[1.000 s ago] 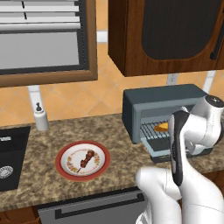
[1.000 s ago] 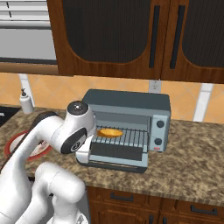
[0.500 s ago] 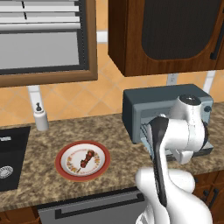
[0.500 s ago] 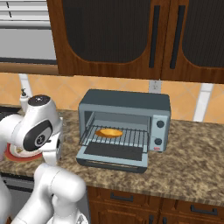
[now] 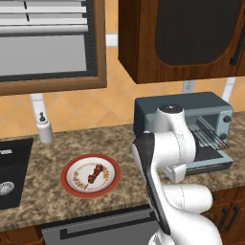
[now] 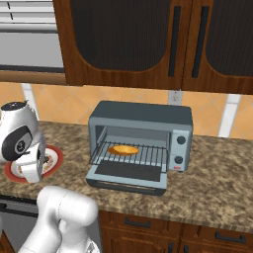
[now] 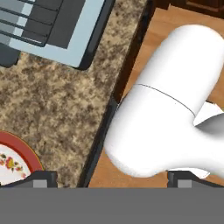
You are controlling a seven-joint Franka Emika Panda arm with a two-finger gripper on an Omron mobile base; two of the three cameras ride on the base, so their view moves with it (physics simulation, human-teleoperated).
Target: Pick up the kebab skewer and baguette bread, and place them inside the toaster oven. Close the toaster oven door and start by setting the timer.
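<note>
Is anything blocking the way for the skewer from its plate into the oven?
Nothing visible does. The skewer lies alone on the plate, with bare counter between it and the oven. The door is dropped open. The baguette sits on the rack's left half; the right half is free.

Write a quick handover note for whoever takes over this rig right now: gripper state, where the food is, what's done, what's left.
Gripper: open, empty, above the counter edge near the plate.
Baguette: on the rack inside the toaster oven.
Skewer: on the plate, left of the oven.
Oven door: down, open.
Done: baguette loaded.
Left: pick up the skewer, put it in the oven, close the door, set the timer.
</note>
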